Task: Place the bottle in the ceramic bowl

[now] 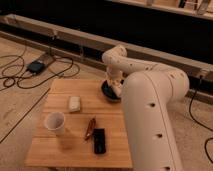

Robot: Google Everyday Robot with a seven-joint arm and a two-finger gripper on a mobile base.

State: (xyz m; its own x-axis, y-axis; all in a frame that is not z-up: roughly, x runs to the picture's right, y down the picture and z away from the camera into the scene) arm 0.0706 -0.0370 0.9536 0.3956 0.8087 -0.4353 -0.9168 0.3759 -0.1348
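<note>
Here, gripper (115, 86) hovering directly over the ceramic bowl (107, 90) at the table's (60, 152) two o'clock corner.
Jaw state impossible to tell; bottle hidden, probably in or above the bowl beneath the wrist.

The gripper (114, 86) is hanging over the ceramic bowl (109, 92) at the table's (60, 150) far right corner. A block (74, 103) is lying left of it, a mug (55, 122) standing nearer.

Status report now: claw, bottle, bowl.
Claw down over the ceramic bowl at table's far edge. Bottle hidden behind the arm; can't confirm it's in the bowl. Mug and white block well clear.
</note>
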